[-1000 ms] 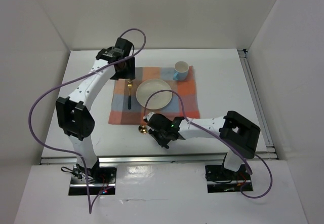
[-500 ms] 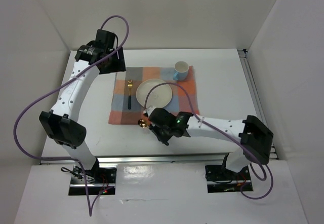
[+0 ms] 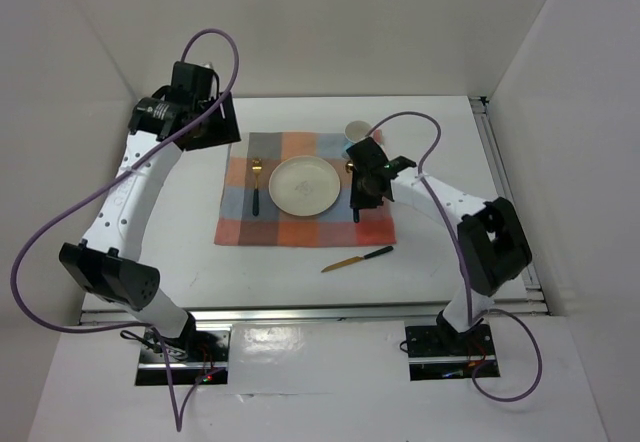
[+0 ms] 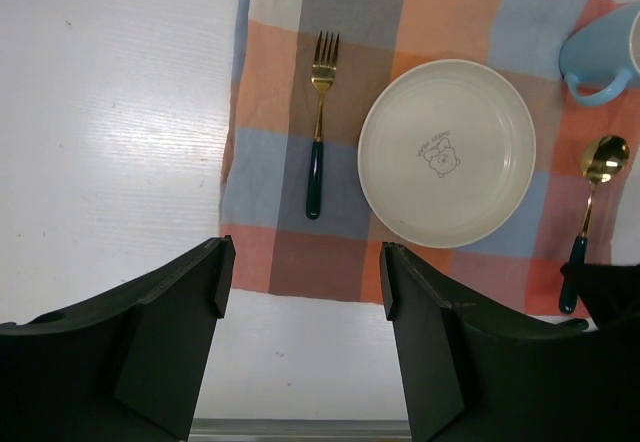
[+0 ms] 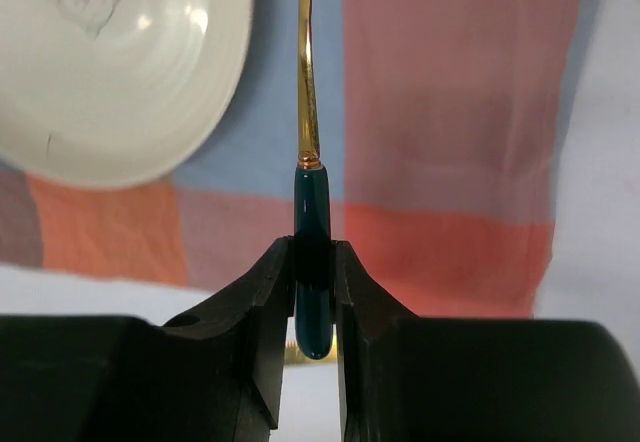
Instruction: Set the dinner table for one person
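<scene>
Right wrist cam: we see the right gripper (image 5: 313, 262) clamped on the dark handle of the spoon (image 5: 305, 112), bowl pointing to the far side, just right of the plate (image 5: 120, 62), over the checked mat (image 5: 440, 112). The left gripper (image 4: 305, 262) hangs w/ jaws wide apart, nothing between. Under everything lies the dinner table (image 3: 270, 272); in top view its long axis runs approx. left-right.

Top cam overhead; wrist cams share plate (image 4: 400, 187).
</scene>
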You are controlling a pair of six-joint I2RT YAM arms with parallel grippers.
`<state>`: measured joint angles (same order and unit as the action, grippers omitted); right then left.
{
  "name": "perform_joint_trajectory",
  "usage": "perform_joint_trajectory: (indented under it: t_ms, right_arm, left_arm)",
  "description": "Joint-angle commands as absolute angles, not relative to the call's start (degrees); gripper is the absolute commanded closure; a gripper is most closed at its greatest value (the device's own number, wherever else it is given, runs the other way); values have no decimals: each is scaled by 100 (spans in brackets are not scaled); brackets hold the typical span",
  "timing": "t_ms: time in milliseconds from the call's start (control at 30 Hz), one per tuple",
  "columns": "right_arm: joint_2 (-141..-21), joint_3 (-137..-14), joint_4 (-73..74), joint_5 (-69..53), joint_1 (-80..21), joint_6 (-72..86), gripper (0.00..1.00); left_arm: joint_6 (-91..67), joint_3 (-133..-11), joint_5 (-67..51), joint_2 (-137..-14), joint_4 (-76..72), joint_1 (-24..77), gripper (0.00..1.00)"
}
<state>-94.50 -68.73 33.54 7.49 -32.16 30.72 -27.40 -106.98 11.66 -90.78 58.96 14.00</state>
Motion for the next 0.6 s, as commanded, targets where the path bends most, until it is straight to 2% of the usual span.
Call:
perform_joint_trajectory:
  t_ms: [0,167,233,300,333,367,433,567]
  right_arm:
    - [-9843,-7330,3077,581,-2954,3173,100]
    - [-10413,-7461,2883,475,-2708,3356,100]
    - [-10477,-7462,2813,413,-2655,3436,96]
    - [-10556,-7462,2742,291,-2654,3489,82]
    - [-10556,-7462,2742,290,-2654,3489,60]
    - [-10556,-7462,2742,290,-2654,3489,50]
    - [-10407,-7462,2795,421,-2716,3428,44]
    - [-9662,-7191,3040,676,-2769,3313,43]
  left_arm:
    - [-2751,-10652,1116,-8921,5818,1362,23]
    - [-2751,-10547,1063,-8921,5766,1362,23]
    - [-2751,-10547,1063,-8921,5766,1362,23]
    - [-2751,-10547,1063,-8921,5766,1362,23]
    - [-2699,-10547,1063,-8921,5766,1362,23]
    - [-2698,-10547,1063,-8921,5766,1362,23]
    - [-2698,-10600,1063,-8921,5766,1362,23]
    - [-2698,-10600,985,-8921,5766,1362,23]
